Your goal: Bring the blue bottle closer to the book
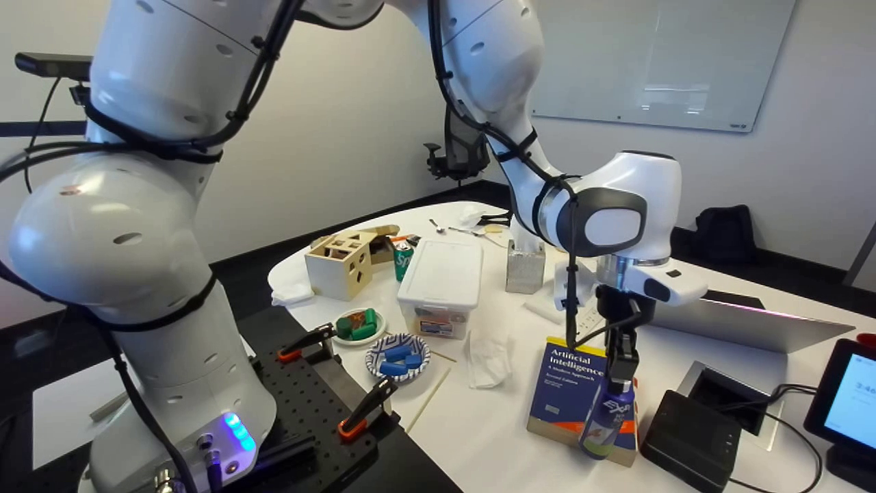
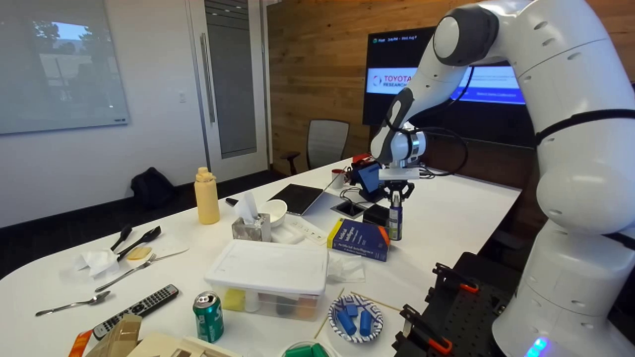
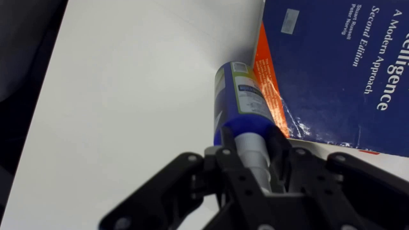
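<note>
The blue bottle, with a blue-violet body and grey cap, shows in both exterior views (image 1: pixel 605 423) (image 2: pixel 395 224) and in the wrist view (image 3: pixel 238 95). It stands about upright beside the orange-edged short end of the book, touching or almost touching it. I cannot tell whether its base rests on the table. The navy book lies flat, as both exterior views (image 1: pixel 564 387) (image 2: pixel 359 238) and the wrist view (image 3: pixel 329 83) show. My gripper (image 3: pixel 252 139) points down, its fingers shut around the bottle's cap; it also shows in both exterior views (image 1: pixel 621 378) (image 2: pixel 396 197).
A black box (image 1: pixel 691 438) sits close to the bottle and book, near the tablet screen (image 1: pixel 848 397). The laptop (image 2: pixel 297 198), tissue box (image 2: pixel 251 229) and white-lidded bin (image 2: pixel 268 267) stand around the book. A cream-yellow bottle (image 2: pixel 207 201) stands farther off. A crumpled tissue (image 1: pixel 488 361) lies beside the book.
</note>
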`<action>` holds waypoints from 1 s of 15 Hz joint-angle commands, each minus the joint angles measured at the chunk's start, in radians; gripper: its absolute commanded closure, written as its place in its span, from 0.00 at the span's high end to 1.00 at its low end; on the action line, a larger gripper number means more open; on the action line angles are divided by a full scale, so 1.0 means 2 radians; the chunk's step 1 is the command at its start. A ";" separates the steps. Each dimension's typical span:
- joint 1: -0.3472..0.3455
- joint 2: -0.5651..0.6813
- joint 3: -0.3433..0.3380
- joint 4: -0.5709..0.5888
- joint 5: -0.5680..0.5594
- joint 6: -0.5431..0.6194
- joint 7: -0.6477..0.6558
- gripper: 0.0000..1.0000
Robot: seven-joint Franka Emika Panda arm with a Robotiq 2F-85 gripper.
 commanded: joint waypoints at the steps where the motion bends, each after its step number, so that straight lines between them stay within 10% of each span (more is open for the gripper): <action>1: -0.007 0.003 -0.013 0.004 0.025 -0.003 -0.028 0.08; 15: -0.021 0.000 -0.005 -0.059 0.062 0.107 -0.075 0.08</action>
